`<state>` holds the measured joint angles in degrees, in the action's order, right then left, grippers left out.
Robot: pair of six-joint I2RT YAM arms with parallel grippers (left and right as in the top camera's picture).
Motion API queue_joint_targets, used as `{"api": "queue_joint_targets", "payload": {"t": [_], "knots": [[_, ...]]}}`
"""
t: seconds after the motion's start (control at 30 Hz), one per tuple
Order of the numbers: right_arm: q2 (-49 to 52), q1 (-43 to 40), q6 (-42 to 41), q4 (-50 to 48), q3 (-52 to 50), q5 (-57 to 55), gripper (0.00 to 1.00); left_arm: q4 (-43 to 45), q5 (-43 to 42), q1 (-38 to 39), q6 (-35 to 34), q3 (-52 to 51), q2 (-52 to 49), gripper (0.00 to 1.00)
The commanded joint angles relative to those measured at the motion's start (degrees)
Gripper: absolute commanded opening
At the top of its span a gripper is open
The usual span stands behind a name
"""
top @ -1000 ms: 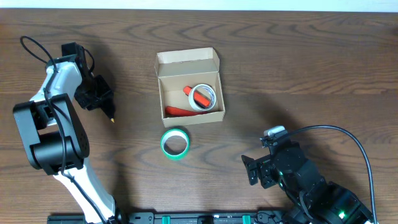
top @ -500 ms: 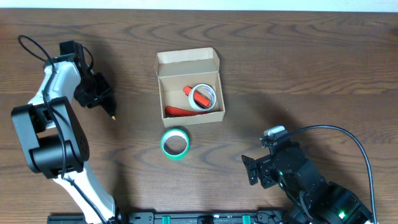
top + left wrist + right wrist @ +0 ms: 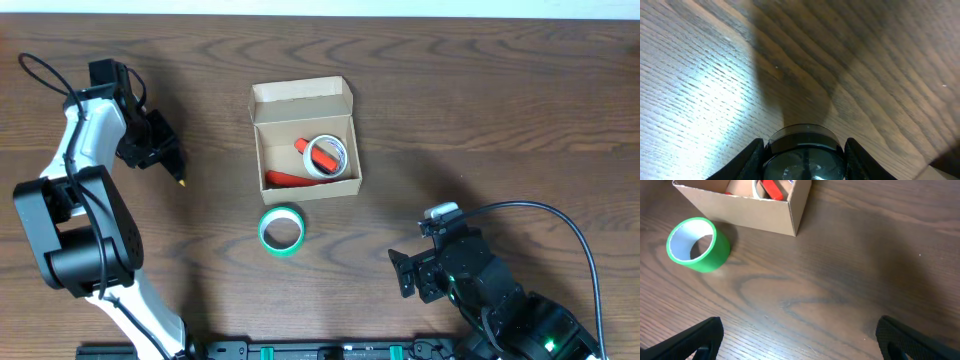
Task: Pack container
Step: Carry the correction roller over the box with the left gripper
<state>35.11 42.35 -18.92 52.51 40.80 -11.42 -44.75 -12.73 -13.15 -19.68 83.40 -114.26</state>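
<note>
The container, an open tan cardboard box [image 3: 303, 140] with its flap lid up at the back, stands mid-table. Inside lie a white tape roll [image 3: 328, 154] and red items [image 3: 287, 179]. A green tape roll [image 3: 281, 231] lies on the table just in front of the box. My left gripper [image 3: 163, 160] is far left of the box, shut on a dark round cylindrical thing [image 3: 804, 150] with a yellowish tip [image 3: 182, 184]. My right gripper [image 3: 405, 275] is open and empty at the front right. Its wrist view shows the box [image 3: 740, 212] and green roll [image 3: 697, 245] ahead, with the jaws [image 3: 800, 340] wide apart.
The dark wooden table [image 3: 480, 120] lies all around. The left arm's body [image 3: 85, 230] fills the front left and the right arm's base [image 3: 510, 310] the front right. A cable [image 3: 560, 215] loops above the right arm.
My left arm has shifted slightly back and to the left with the dark thing still in its jaws. The right arm, box and tape rolls have not moved.
</note>
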Motion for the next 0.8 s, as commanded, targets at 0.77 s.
{"api": "queue_joint_targets", "payload": {"t": [0.77], "knots": [[-0.28,0.44,-0.79,0.02,-0.09,-0.79,0.99,0.85,-0.42,9.46,-1.77,0.79,10.60,0.41]]}}
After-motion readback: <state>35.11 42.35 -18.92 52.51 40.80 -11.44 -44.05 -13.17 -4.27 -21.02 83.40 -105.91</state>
